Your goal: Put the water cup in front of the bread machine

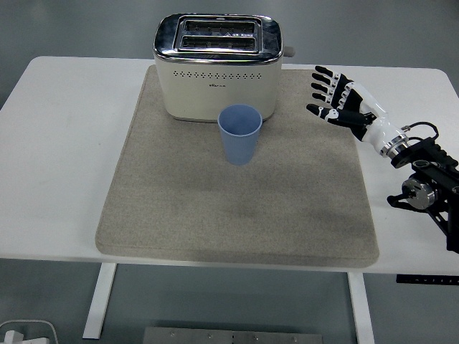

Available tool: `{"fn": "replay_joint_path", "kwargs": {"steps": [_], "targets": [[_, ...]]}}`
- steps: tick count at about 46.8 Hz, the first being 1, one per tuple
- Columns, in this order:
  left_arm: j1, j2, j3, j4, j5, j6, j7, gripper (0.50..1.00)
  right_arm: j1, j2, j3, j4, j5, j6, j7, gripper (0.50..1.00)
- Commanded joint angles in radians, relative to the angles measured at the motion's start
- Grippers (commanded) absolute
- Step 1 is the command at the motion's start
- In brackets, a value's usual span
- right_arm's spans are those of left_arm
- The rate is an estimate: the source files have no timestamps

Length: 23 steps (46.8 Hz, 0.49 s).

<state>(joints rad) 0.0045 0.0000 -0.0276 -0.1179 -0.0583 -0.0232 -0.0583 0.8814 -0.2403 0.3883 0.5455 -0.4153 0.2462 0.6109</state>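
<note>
The bread machine [219,68] stands at the far side of the grey mat [179,208], and all places here are given from it. The blue water cup [239,134] stands upright on the mat just in front of the machine, a little toward its right end, with the open mouth up, so its long axis is vertical. I judge that the placing is done.

To the right of the machine, well apart from the cup, the right hand [338,102] hangs above the mat's right edge. Its fingers are spread and it holds nothing. The cup lies to the left of this hand and slightly nearer.

The left arm is not in the picture. The right arm is cut off at the picture's right edge. The inside of the cup is hard to make out.
</note>
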Motion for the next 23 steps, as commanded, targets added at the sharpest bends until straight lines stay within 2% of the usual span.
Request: {"fn": "replay_joint_path", "kwargs": {"steps": [1, 7, 12, 23], "targets": [[0.000, 0.000, 0.000, 0.000, 0.000, 0.000, 0.000, 1.000, 0.005, -0.001, 0.003, -0.004, 0.049, -0.031, 0.000, 0.919], [0.000, 0.000, 0.000, 0.001, 0.000, 0.000, 0.000, 1.000, 0.008, 0.006, 0.032, -0.007, 0.128, -0.065, -0.104, 0.917], [0.000, 0.000, 0.000, 0.000, 0.000, -0.001, 0.000, 1.000, 0.033, 0.016, 0.078, -0.007, 0.187, -0.077, -0.158, 0.917], [0.000, 0.000, -0.002, 0.001, 0.000, -0.001, 0.000, 1.000, 0.054, 0.039, 0.112, -0.007, 0.361, -0.077, -0.164, 0.917]]}}
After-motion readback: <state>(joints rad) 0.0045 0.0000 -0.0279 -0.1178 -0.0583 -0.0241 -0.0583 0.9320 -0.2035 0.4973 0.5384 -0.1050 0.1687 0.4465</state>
